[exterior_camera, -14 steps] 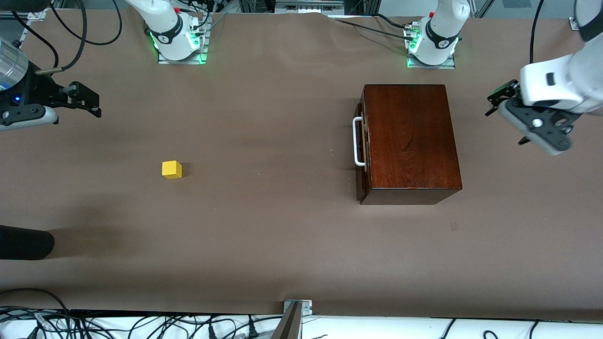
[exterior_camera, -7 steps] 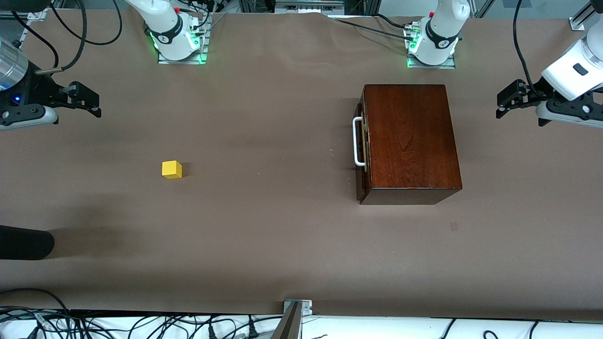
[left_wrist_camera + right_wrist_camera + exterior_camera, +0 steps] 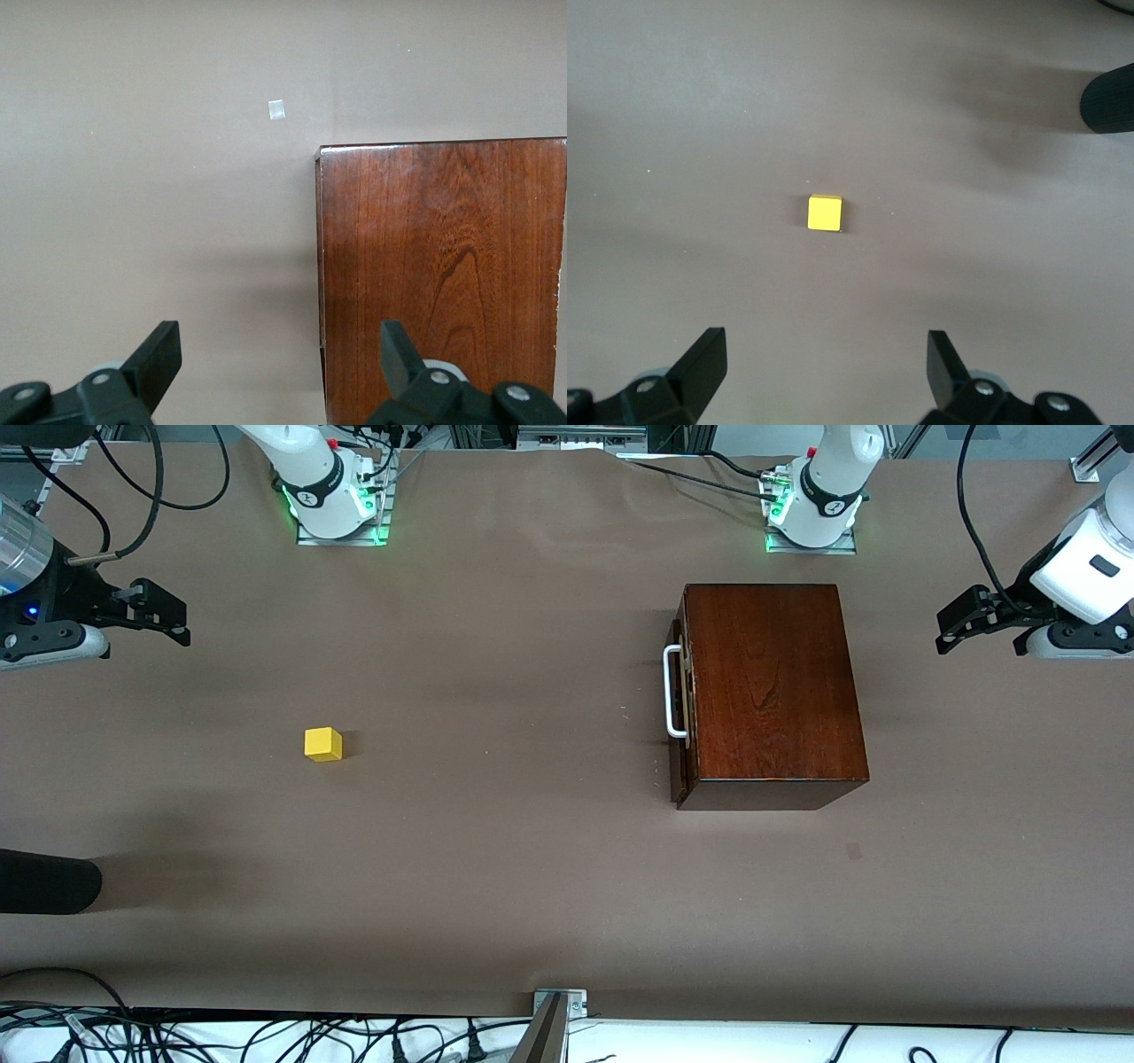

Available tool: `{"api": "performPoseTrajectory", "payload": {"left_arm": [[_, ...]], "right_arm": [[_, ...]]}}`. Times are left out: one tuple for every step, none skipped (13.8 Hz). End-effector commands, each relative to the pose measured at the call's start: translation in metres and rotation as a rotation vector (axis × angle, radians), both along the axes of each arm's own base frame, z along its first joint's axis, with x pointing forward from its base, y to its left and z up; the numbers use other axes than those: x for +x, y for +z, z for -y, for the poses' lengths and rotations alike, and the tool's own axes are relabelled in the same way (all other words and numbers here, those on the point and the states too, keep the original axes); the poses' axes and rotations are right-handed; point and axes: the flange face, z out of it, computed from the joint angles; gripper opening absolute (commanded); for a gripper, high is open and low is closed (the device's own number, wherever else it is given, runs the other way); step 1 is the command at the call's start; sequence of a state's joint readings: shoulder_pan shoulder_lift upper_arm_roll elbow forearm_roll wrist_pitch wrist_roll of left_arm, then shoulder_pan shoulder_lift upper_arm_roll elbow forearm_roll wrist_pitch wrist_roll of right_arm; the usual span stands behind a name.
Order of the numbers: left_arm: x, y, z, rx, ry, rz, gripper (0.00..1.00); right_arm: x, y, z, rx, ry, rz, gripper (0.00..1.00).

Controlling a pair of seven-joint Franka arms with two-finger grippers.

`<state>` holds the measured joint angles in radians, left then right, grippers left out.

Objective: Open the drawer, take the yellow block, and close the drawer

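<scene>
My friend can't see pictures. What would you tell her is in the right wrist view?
A small yellow block sits alone on the brown table, nothing touching it. The right tool hangs above it, its two black fingers spread wide open. A dark rounded object pokes in at one corner.

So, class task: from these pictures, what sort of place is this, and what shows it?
Most likely a robotics lab test bench. Two arm bases are bolted along one edge of a table covered in plain brown sheet, loose cables trail off it, and the only props are a yellow block, a wooden box and a black cylinder.
</scene>
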<state>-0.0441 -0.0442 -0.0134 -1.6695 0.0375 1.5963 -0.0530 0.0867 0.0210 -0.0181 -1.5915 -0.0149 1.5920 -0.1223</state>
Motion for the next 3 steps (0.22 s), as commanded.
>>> {"api": "performPoseTrajectory", "payload": {"left_arm": [[-0.0079, 0.0047, -0.0015, -0.016, 0.012, -0.012, 1.00], [-0.0084, 0.0054, -0.0015, -0.016, 0.012, -0.012, 1.00], [-0.0086, 0.0060, -0.0015, -0.016, 0.012, -0.012, 1.00]], "right_arm": [[0.0032, 0.0023, 0.0020, 0.001, -0.013, -0.002, 1.00], [0.0032, 0.0023, 0.0020, 0.001, -0.013, -0.002, 1.00], [0.0032, 0.0023, 0.0020, 0.001, -0.013, -0.002, 1.00]]}}
